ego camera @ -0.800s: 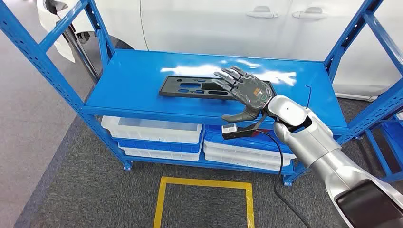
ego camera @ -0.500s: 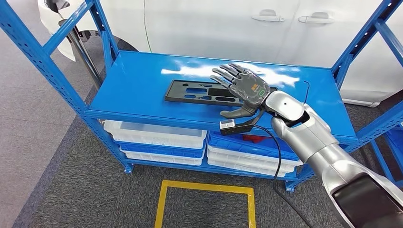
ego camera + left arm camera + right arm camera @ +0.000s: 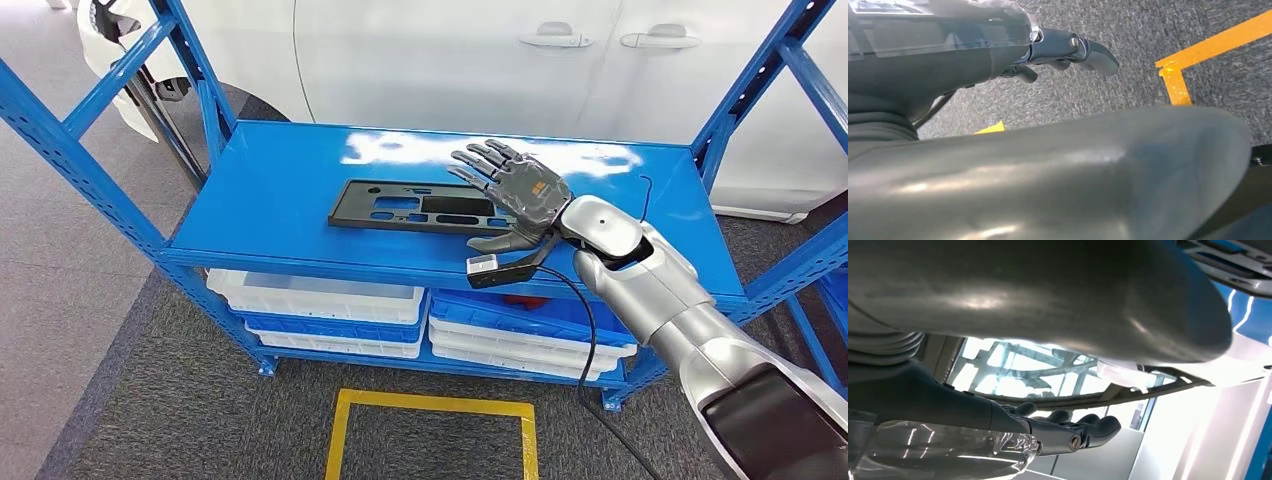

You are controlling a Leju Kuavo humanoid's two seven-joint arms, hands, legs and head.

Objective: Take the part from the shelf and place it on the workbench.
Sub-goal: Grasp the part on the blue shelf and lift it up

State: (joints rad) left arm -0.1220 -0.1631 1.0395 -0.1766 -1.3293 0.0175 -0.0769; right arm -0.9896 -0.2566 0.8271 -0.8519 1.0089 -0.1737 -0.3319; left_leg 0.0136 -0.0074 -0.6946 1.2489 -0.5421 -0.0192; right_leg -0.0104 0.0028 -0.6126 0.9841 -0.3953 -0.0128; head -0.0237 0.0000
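Note:
The part (image 3: 400, 205) is a flat black panel with several cut-outs, lying on the blue top shelf (image 3: 280, 170). My right hand (image 3: 515, 192) hovers over the panel's right end, palm down and fingers spread, holding nothing. Its thumb points toward the shelf's front edge. The right wrist view has the same hand (image 3: 1063, 432) with its fingers stretched out. My left hand (image 3: 1068, 47) hangs at my side over the grey carpet, fingers loosely extended and empty.
Blue uprights stand at the shelf's left (image 3: 80, 150) and right (image 3: 750, 90). White bins (image 3: 320, 295) and blue bins (image 3: 530, 315) fill the lower level. A white car (image 3: 430, 60) stands behind the shelf. Yellow tape (image 3: 430, 405) marks a square on the carpet.
The whole picture has shifted a little, so the camera moved. My right hand stays spread over the panel's right end, and the panel lies where it was.

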